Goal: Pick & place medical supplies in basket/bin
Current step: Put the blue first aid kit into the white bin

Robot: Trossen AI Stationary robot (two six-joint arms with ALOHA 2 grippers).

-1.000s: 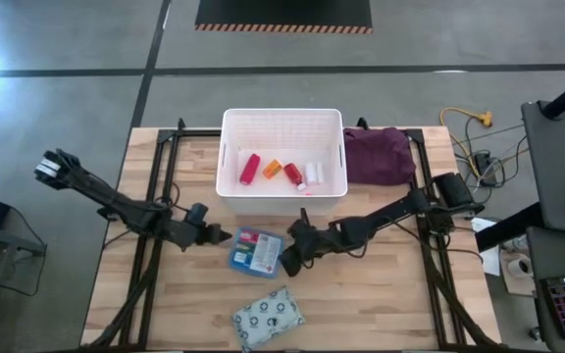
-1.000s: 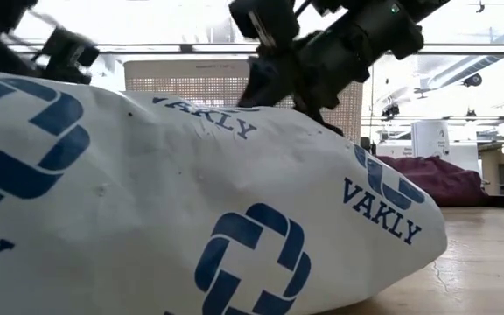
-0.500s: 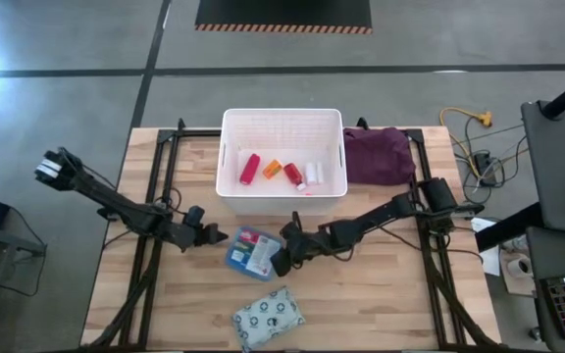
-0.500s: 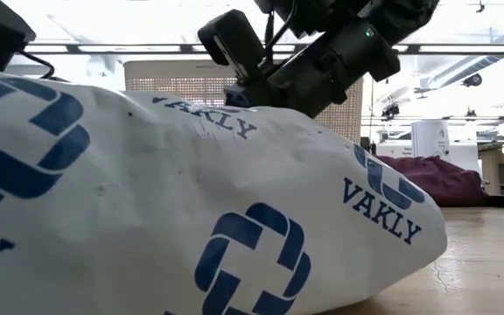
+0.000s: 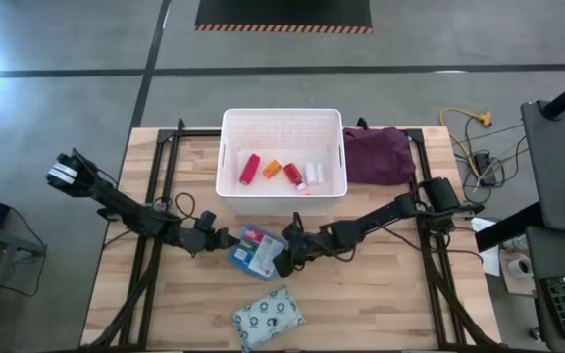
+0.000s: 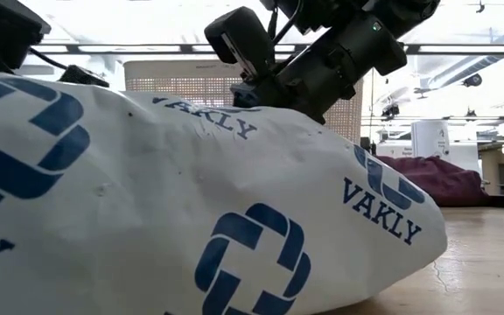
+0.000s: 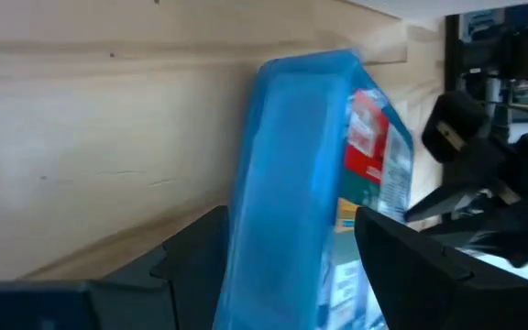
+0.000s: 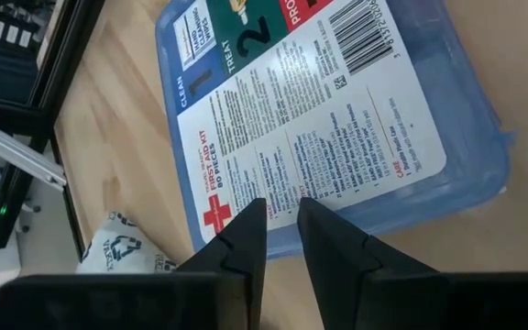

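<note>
The blue-white first-aid box (image 5: 256, 250) lies on the table in front of the white basket (image 5: 282, 120). My left gripper (image 5: 220, 238) is open at the box's left end (image 7: 291, 165), one finger on either side; whether they touch it I cannot tell. My right gripper (image 5: 284, 257) is shut over the box's right edge. The grey patterned pouch (image 5: 268, 319) rests nearer the front edge and fills the low view (image 6: 191, 201). Red tubes (image 5: 250, 168), an orange vial (image 5: 272, 169) and white bottles (image 5: 313, 174) lie in the basket. My right gripper (image 8: 282, 215) comes slanting down from the table's right side. Its shut fingertips (image 8: 250, 220) sit over the printed label face (image 8: 337, 174) near the box's right edge. The fingers hide the spot, so I cannot tell whether they press on it. The box lies on the table.
A purple cloth bundle (image 5: 379, 155) lies right of the basket, also in the low view (image 6: 436, 179). Dark metal frame rails (image 5: 160, 196) run along both table sides. Bare wood shows on the near right (image 5: 371, 304) and near left of the table.
My right gripper has come down and closed further over the box's right edge. My left gripper has moved toward the table's right, up to the box's left end.
</note>
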